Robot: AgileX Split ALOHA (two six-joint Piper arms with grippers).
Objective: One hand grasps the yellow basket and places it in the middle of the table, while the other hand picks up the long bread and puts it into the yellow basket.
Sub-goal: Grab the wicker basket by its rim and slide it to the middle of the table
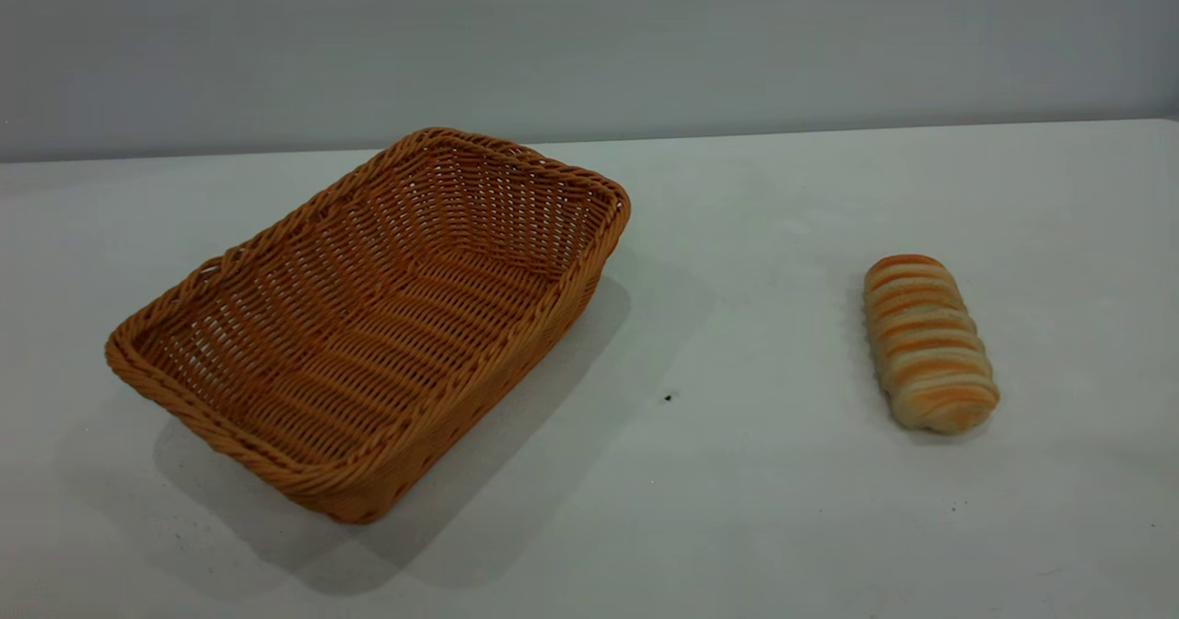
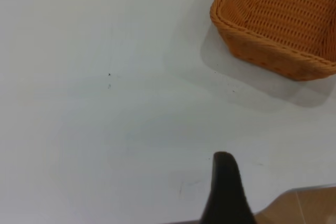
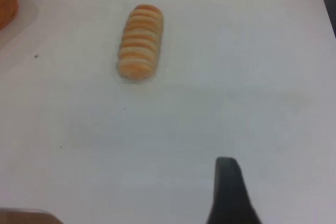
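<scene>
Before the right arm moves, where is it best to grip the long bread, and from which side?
Probably at the middle of the long bread, from above, fingers across its narrow width. It lies flat on the table, lengthwise toward the camera, apart from the yellow basket, with bare table on both long sides.
</scene>
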